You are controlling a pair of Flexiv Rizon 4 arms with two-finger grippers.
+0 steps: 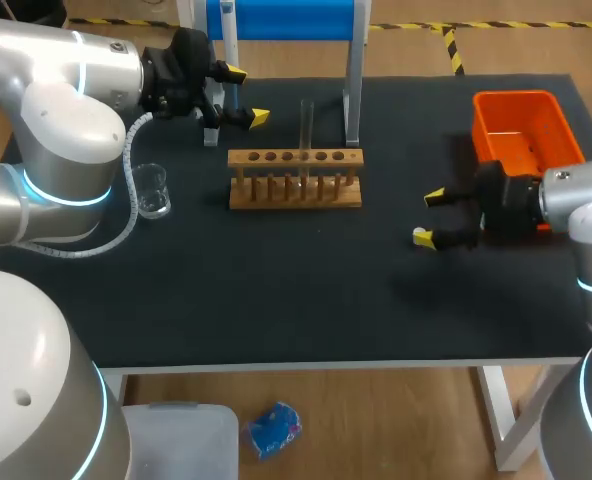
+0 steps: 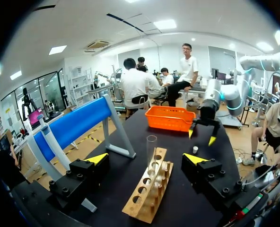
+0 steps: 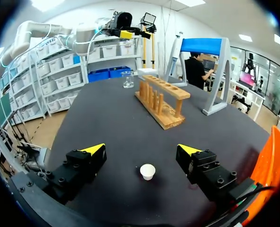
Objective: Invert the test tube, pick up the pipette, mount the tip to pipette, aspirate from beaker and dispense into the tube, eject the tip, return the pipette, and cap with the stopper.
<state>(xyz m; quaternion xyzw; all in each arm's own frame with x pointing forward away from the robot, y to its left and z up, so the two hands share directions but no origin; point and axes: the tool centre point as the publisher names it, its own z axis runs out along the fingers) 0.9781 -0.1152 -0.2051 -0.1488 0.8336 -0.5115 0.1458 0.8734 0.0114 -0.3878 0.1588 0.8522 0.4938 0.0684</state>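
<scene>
A clear test tube (image 1: 306,125) stands upright in the wooden rack (image 1: 294,190) at mid table. My left gripper (image 1: 248,95) hovers open just left of the tube's top. In its wrist view the tube (image 2: 151,145) and rack (image 2: 149,189) lie ahead between the open fingers. The pipette (image 2: 45,139) hangs on the blue stand (image 2: 78,123). A glass beaker (image 1: 151,190) sits left of the rack. My right gripper (image 1: 428,217) is open, low over the table right of the rack. A small white stopper (image 3: 147,171) lies on the mat between its fingers, untouched.
An orange bin (image 1: 521,125) stands at the back right, close behind my right wrist. The blue stand's legs (image 1: 354,90) rise just behind the rack. The black mat (image 1: 276,290) in front of the rack is bare.
</scene>
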